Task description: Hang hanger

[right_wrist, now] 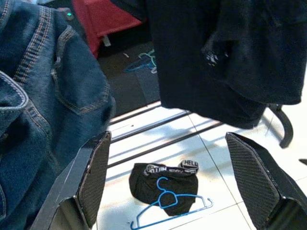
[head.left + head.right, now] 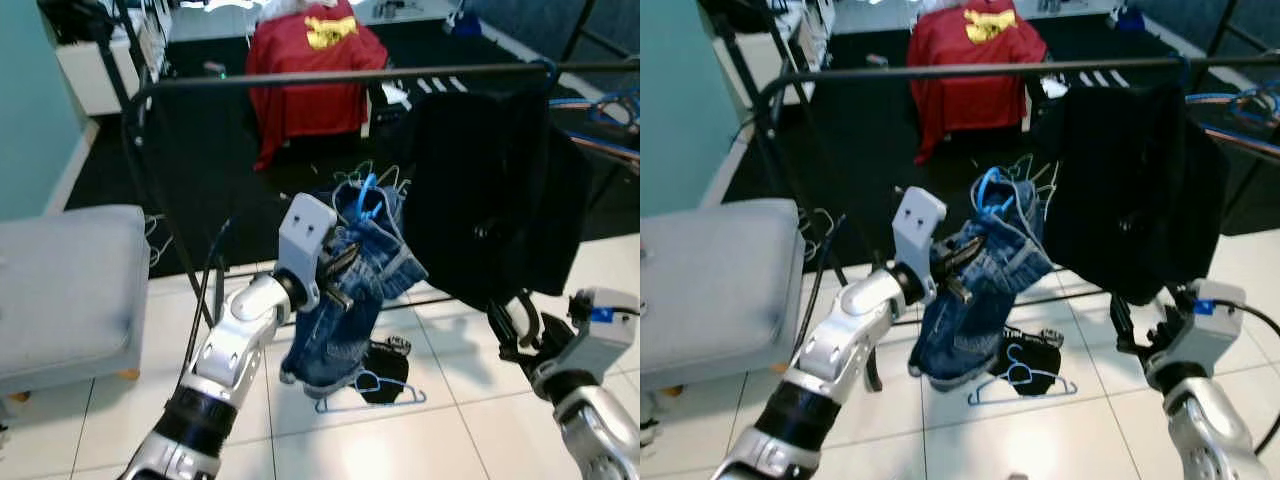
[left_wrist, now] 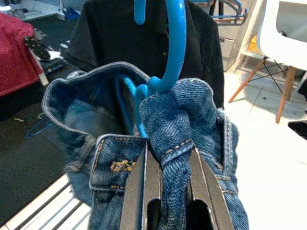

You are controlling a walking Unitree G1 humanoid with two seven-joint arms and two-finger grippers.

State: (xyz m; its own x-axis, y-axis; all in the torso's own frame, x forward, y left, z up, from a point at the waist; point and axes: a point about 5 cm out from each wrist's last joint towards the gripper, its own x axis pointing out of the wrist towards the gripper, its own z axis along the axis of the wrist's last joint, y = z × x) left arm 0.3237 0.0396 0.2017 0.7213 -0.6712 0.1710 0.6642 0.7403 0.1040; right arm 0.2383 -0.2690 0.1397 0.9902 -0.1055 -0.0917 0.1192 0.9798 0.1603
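Left claw was clamped on the denim just under the blue hanger (right claw open, empty); you needed to lift higher so the hook cleared the rail left of the black shirt.

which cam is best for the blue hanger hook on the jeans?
Left wrist view: the blue hanger hook rises close-up out of the denim jeans held in the left gripper. Eye views show it small below the rack rail.
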